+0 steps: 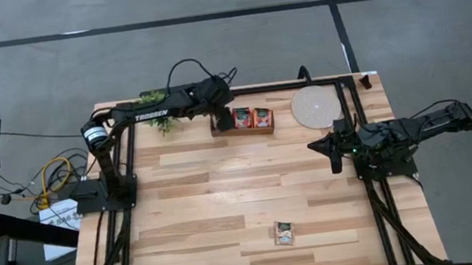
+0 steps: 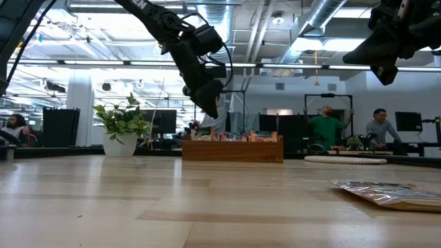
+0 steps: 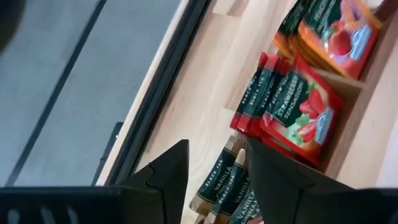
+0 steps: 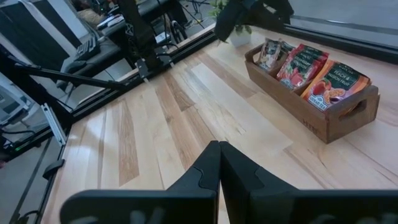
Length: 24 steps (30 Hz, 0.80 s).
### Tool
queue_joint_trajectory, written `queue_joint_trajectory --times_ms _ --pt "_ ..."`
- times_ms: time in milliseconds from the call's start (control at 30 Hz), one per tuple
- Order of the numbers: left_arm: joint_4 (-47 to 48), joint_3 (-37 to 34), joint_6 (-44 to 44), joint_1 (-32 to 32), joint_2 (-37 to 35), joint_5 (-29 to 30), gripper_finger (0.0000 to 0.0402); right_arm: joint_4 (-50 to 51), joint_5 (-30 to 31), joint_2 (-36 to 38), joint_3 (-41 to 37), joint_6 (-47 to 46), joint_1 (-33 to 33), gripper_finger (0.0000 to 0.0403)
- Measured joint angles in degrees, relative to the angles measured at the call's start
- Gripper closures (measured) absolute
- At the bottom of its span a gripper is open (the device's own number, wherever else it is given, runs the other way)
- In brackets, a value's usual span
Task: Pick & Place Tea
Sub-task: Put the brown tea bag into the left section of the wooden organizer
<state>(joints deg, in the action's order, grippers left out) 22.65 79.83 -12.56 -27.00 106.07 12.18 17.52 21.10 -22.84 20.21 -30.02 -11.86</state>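
Overhead, my left gripper hangs spread and empty above the wooden tray of filed sachets; next I fetch the stray sachet at the near edge. Right gripper waits clenched.

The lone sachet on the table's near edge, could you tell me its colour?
Pale green-white sachet, clearest in the high view.

My left arm reaches across the far side of the tabletop, its wrist bent steeply down, and the left end effector hangs low with its two fingers parted. My right arm is folded back at its own side, held high and level. The right end effector has its fingers pressed together, gripping nothing.
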Motion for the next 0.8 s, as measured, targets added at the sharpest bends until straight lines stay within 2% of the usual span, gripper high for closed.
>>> queue_joint_trajectory --times_ms 300,500,667,800 --pt "2.43 -0.02 -1.61 0.02 4.83 2.77 0.0250 0.02 -0.04 -0.01 0.01 0.00 0.00 0.0403" --pt "2.50 0.20 0.66 0.07 2.12 4.32 0.0250 0.19 -0.04 0.01 0.00 0.02 0.00 0.0403" --pt "6.43 5.46 1.03 0.07 -0.71 7.97 0.0250 0.24 -0.04 -0.01 0.01 0.01 0.00 0.0403" --pt "16.49 12.56 5.75 0.07 -3.21 9.20 0.0250 -0.10 -0.17 0.00 0.01 -1.24 0.00 0.0403"
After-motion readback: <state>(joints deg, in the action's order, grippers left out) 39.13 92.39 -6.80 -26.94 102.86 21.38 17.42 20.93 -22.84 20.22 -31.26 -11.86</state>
